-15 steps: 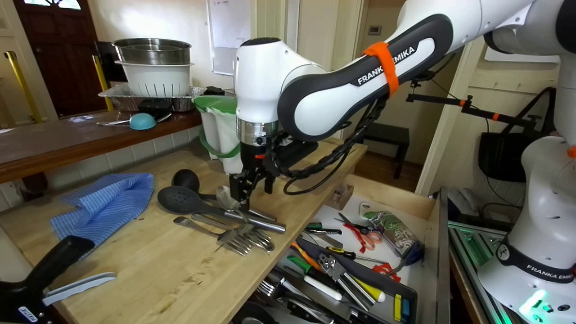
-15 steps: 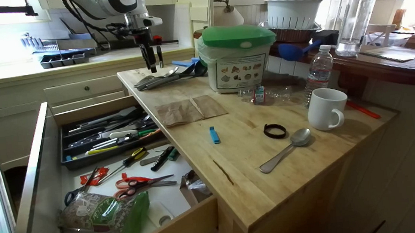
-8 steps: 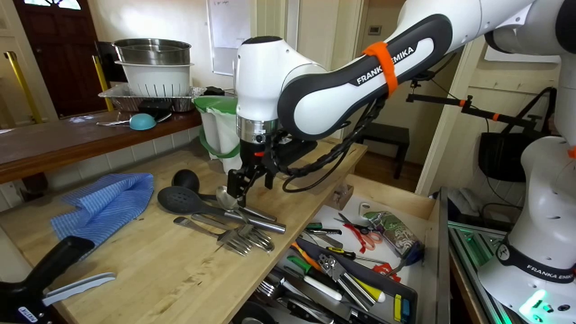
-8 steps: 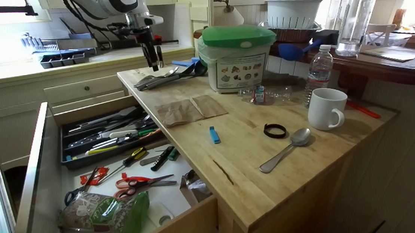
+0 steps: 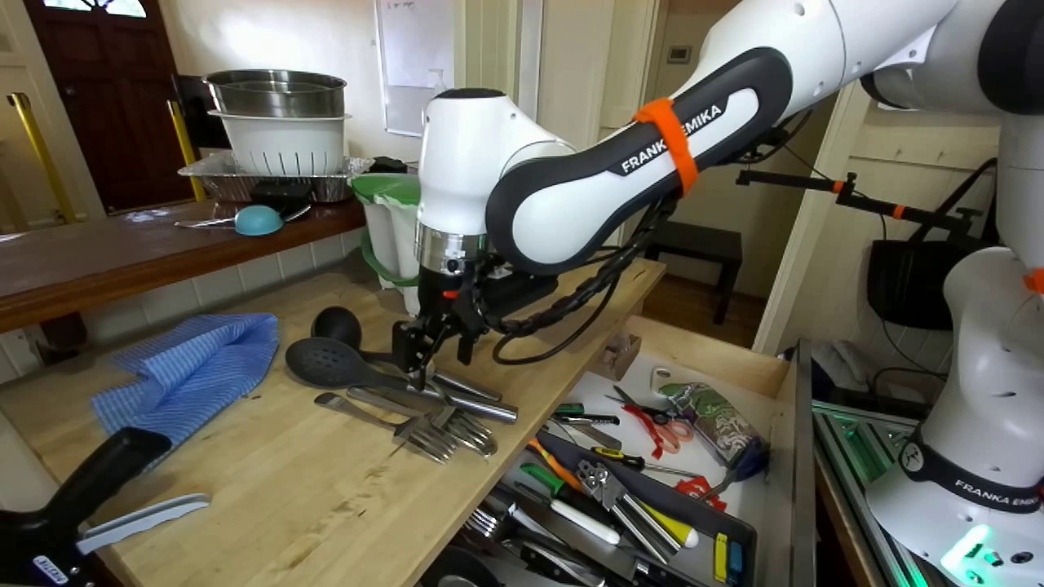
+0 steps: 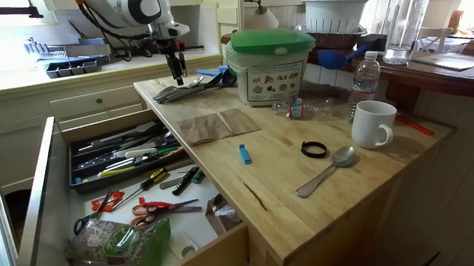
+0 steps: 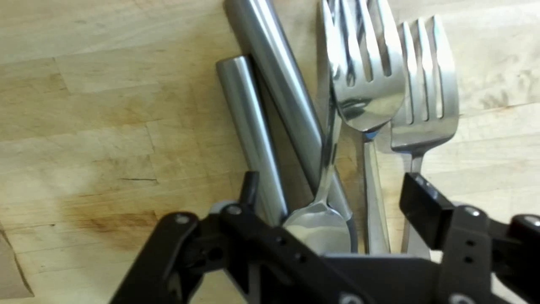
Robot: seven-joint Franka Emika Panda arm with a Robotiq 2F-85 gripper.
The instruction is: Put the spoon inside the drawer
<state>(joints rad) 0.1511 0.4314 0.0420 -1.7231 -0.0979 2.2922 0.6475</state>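
The silver spoon (image 7: 320, 226) lies bowl-down in the wrist view among other utensils, its handle crossing a steel utensil handle. In an exterior view its bowl (image 6: 196, 81) shows near the worktop's far end; in the other exterior picture the gripper mostly covers it. My gripper (image 7: 337, 198) is open and empty, its fingers apart on either side above the spoon bowl and a fork handle. It also shows over the pile in both exterior views (image 5: 442, 367) (image 6: 180, 77). The drawer (image 6: 213, 255) stands pulled out beside the worktop, and its wooden side (image 5: 710, 346) shows too.
Forks (image 7: 367, 93), a black slotted spoon (image 5: 326, 364) and a black ladle (image 5: 337, 326) crowd the pile. A green-lidded bin (image 6: 274, 69) stands close by. Another spoon (image 6: 326, 171) lies near the mug (image 6: 373, 124). A utensil tray (image 6: 124, 173) and scissors (image 6: 158, 209) occupy the drawer.
My gripper has moved left and lower in an exterior view, and now covers the spoon's bowl there. It stays open. The utensils and drawer have not moved.
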